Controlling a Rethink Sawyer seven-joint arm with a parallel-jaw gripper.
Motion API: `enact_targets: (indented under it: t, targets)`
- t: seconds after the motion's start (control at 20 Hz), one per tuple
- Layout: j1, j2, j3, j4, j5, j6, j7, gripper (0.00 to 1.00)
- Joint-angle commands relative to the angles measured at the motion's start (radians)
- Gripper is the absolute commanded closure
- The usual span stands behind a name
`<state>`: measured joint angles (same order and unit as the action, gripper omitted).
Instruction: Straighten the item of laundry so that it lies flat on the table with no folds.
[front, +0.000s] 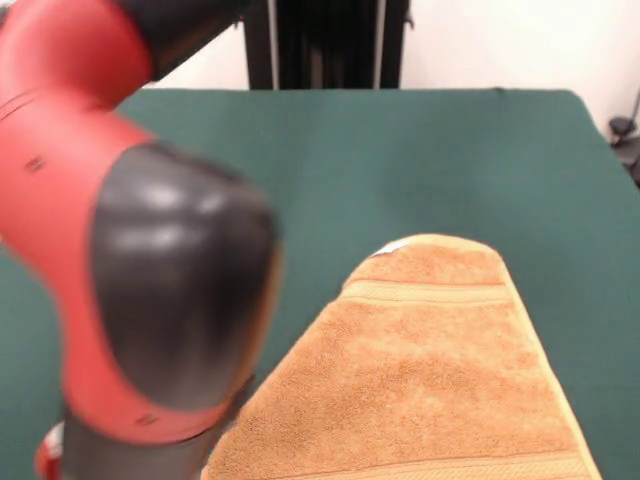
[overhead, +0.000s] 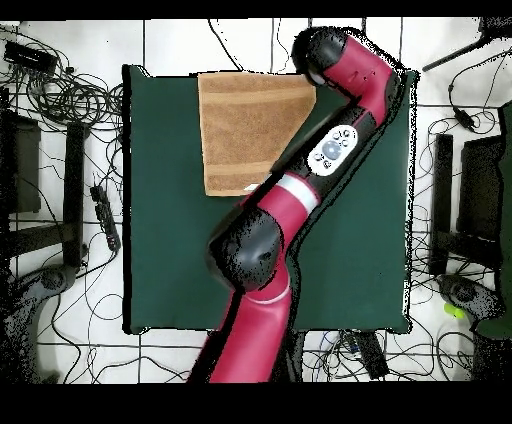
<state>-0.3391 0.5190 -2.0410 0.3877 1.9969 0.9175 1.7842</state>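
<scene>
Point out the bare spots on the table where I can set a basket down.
Bare green table lies left of the towel and below it, toward the robot's base. Right of the arm is open too. The towel's top right corner is crowded by the arm's end.

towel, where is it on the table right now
In the overhead view the towel lies at the table's top edge, farthest from the robot's base, just left of the arm's end.

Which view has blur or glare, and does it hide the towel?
Front view: the arm sits close to the camera, soft and out of focus, with pale glare on its black joint, beside the towel's lower left corner. Overhead view: even light, towel sharp on the table, arm crossing its right edge.
</scene>
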Motion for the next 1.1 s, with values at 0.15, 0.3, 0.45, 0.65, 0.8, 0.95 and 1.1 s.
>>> enact_targets:
  t: [0.15,0.3,0.45,0.65,0.8,0.95,1.1]
  targets:
    - [0.305,0.011,0.375,0.3,-0.197,0.125,0.223,0.0]
    - [0.388,-0.022,0.481,0.39,-0.239,0.122,0.159,0.0]
    - [0.44,-0.063,0.594,0.466,-0.265,0.097,0.068,0.0]
    - [0.484,-0.116,0.722,0.542,-0.292,0.041,-0.049,0.0]
    - [0.489,-0.159,0.787,0.558,-0.342,0.038,-0.079,0.0]
    - [0.487,-0.204,0.846,0.573,-0.39,0.037,-0.116,0.0]
    - [0.488,-0.249,0.91,0.597,-0.435,0.017,-0.157,0.0]
